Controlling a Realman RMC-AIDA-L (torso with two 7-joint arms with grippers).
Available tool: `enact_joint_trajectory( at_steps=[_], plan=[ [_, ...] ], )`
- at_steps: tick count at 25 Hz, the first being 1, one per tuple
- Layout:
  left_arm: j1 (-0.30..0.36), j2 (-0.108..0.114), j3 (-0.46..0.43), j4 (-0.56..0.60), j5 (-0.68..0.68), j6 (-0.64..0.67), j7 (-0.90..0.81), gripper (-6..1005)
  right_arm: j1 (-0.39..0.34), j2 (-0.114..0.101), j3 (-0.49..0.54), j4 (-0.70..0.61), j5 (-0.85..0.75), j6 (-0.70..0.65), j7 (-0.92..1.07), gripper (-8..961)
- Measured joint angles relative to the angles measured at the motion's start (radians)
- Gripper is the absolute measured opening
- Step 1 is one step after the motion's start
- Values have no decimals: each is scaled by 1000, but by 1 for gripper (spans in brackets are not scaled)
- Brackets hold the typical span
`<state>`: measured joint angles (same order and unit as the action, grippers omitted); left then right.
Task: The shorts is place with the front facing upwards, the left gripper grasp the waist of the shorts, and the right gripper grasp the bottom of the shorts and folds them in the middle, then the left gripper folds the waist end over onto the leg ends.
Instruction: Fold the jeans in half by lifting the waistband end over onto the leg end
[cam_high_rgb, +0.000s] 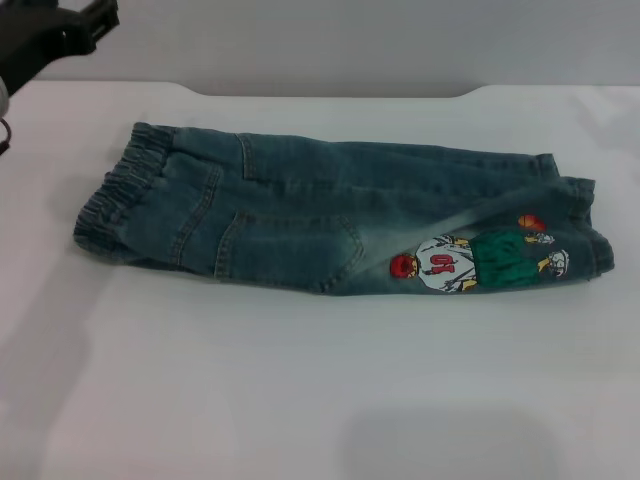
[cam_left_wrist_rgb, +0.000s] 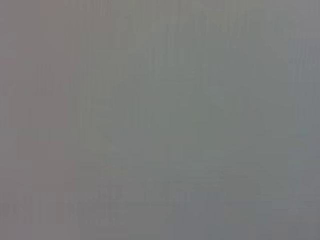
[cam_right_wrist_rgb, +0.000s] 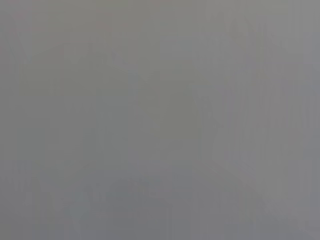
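Observation:
The blue denim shorts (cam_high_rgb: 300, 215) lie on the white table (cam_high_rgb: 300, 390) in the head view, folded lengthwise so one leg rests on the other. The waist of the shorts (cam_high_rgb: 125, 195), a puckered elastic band, points left. The bottom of the shorts, the leg ends (cam_high_rgb: 582, 225), points right, with a red, white and green cartoon print (cam_high_rgb: 480, 262) on the top leg. My left gripper (cam_high_rgb: 88, 22) hangs high at the far left corner, well clear of the cloth. The right gripper is out of view. Both wrist views show only flat grey.
The table's far edge (cam_high_rgb: 330, 92) runs behind the shorts against a pale wall. A soft shadow (cam_high_rgb: 450, 440) falls on the table surface in front of the shorts.

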<state>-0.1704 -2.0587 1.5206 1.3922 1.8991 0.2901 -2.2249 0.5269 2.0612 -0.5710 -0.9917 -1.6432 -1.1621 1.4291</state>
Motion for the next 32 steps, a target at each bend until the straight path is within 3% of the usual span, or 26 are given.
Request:
enact_joint_trajectory(
  at_steps=[3, 7, 12, 14, 18, 21, 25, 29, 32],
  plan=[
    [-9, 1, 5, 2, -5, 6, 4, 678, -9, -1, 6, 26, 53, -5, -58, 443],
    [-15, 2, -12, 28, -8, 29, 1, 677, -6, -28, 20, 15, 73, -14, -29, 443],
    [-62, 3, -30, -70, -10, 64, 3, 678, 15, -44, 27, 117, 73, 19, -95, 443],
    [-77, 5, -68, -89, -10, 135, 2, 678, 17, -45, 27, 126, 73, 30, -93, 443],
    [-143, 13, -249, -151, 15, 401, 9, 679, 18, -47, 41, 154, 76, 32, -81, 443],
    [-237, 51, -401, -240, 125, 608, 7, 678, 19, -47, 49, 176, 75, 33, -83, 443],
    [-326, 95, -536, -326, 272, 777, 3, 677, 21, -47, 50, 194, 71, 34, -87, 444],
    [-365, 127, -594, -358, 394, 913, 5, 678, 26, -47, 47, 210, 69, 45, -89, 444],
    [-367, 138, -597, -356, 439, 973, 11, 679, 31, -44, 41, 215, 68, 55, -90, 444]
  ],
)
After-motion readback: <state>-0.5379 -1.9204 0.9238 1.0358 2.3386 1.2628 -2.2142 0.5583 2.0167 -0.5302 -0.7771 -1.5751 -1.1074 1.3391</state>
